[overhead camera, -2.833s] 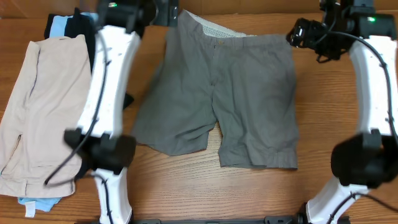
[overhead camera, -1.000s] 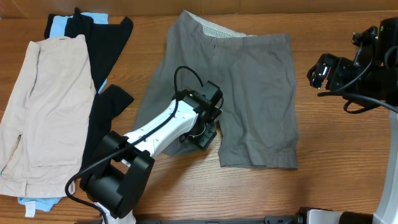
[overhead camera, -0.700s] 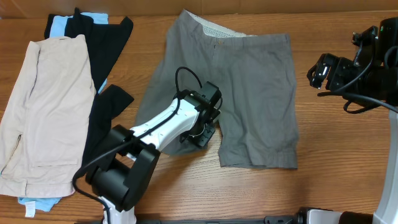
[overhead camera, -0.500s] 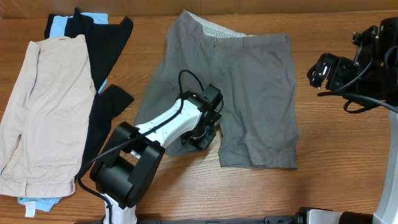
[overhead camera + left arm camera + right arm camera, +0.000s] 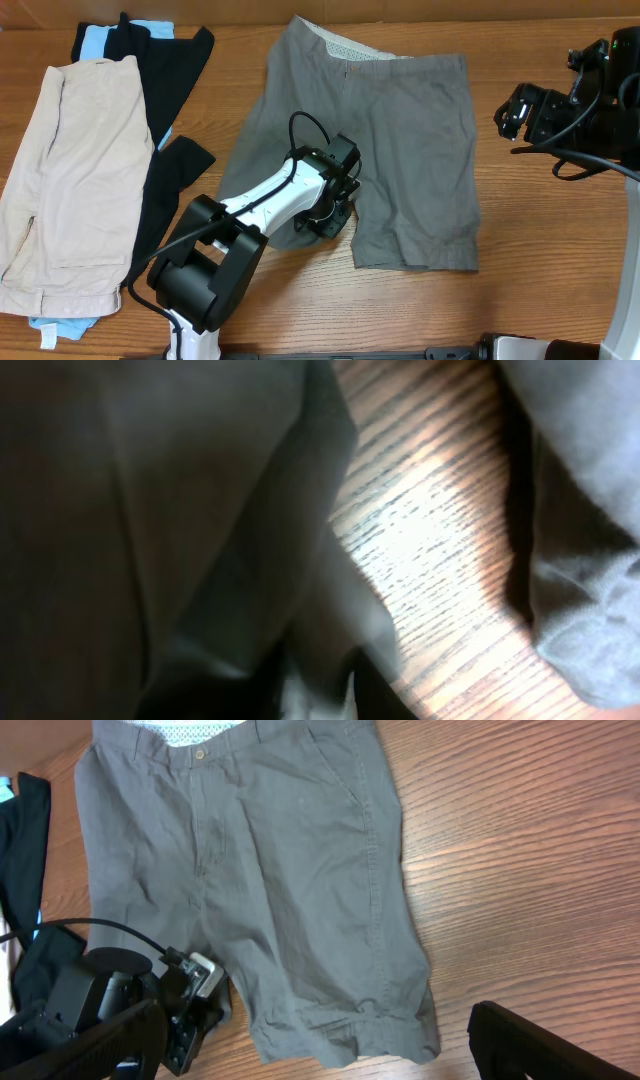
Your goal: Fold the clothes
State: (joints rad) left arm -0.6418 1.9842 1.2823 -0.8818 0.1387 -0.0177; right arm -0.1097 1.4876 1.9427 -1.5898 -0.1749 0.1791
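Overhead: shorts, one pair, mid-grey woven cloth, lie flat and front up at the middle of the bench, waistband to the far edge, both legs spread toward the near edge. The paler dotted lining shows at the open waist. The left jaws are down on the inner hem of the leg nearest the side pile, just beside the crotch. The right jaws hang off the cloth, beyond the other leg's outer seam. Side pile: beige shorts, black garment and a light blue piece, all apart from the task item. Left wrist: dark grey cloth fills most of the view, with soft creases running down to the jaws. Striped wood grain shows between the two legs, the second leg's hem rolled and thick. These jaws are nearly together. Right wrist: black fingers stand wide apart, holding nothing. Button, fly and pocket seams are plain, and the cloth is lightly wrinkled. Step in hand, as judged: taking hold of the inner leg hem to begin the first fold. The next move calls for a sure pinch on the hem, then a lift of that leg across onto the other, edges matched.
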